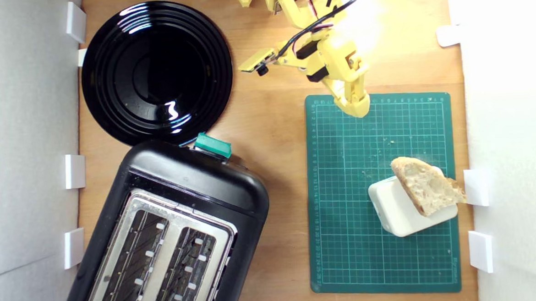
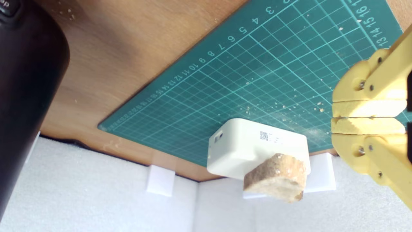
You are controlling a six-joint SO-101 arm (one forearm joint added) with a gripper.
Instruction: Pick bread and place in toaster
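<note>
My jaws (image 2: 334, 116) are pressed together with nothing between them; in the wrist view the two yellow pads meet along a thin seam. In the exterior view they (image 1: 355, 107) hang over the top edge of the green mat (image 1: 346, 238), pointing down the picture toward the bread.

The bread (image 1: 428, 185) lies well apart from me, at the exterior view's right and lower on the mat. It rests tilted on a white box (image 1: 392, 210), one end lifted over the box and the other poking past the box toward the white wall (image 1: 513, 110). From the wrist view I see its brown crust end (image 2: 276, 182) jutting out beyond the box (image 2: 251, 145). Crumbs are scattered on the mat (image 2: 225, 80) between me and the box.

The toaster (image 1: 196, 182) sits at the exterior view's lower left on the wooden worktop (image 1: 270, 100), set at an angle, both slots empty, its green knob (image 1: 212, 145) at the end nearest the plate (image 1: 156, 71). The black plate lies bare just above it, their edges overlapping in that view. The toaster's dark side (image 2: 29, 80) fills one edge of the wrist view.
</note>
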